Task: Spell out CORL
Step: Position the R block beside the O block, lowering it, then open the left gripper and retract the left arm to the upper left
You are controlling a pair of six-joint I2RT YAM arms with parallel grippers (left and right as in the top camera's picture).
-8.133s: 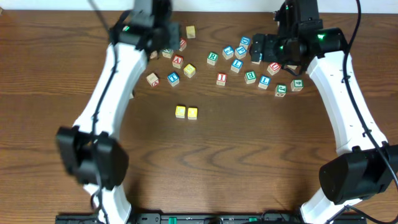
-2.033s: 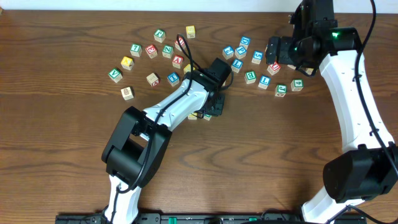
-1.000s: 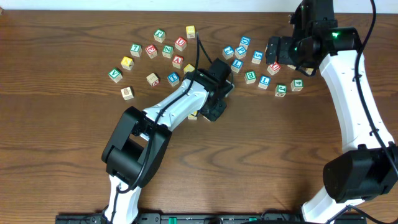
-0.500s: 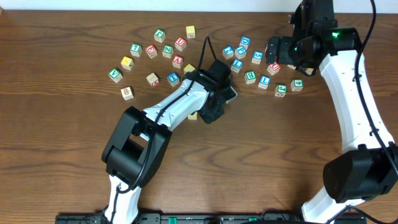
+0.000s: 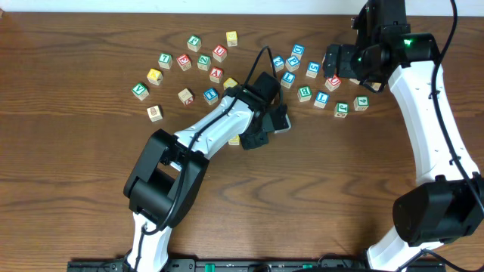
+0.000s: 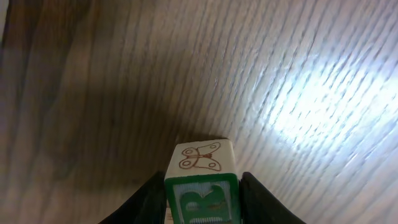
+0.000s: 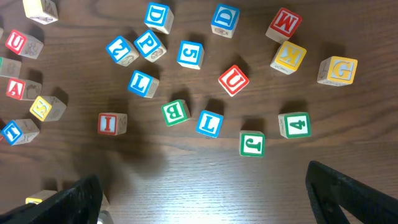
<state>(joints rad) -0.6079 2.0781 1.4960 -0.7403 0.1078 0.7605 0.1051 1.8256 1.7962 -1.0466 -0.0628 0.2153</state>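
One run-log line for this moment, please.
left fingers: shut on green-letter cube | right fingers: open, above loose cubes | spelling: unfinished

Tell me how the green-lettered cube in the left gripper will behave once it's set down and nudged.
The cube looks like rigid wood, so the left gripper probably won't deform it. Flat faces suggest it will slide rather than roll. The glossy table may let it twist when pushed.

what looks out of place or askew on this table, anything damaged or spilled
Nothing is damaged or spilled. The loose wooden alphabet cubes lie scattered at mixed angles; the wooden cube with a red U sits turned like a diamond. The left gripper grips a white wooden cube with a green letter squarely.
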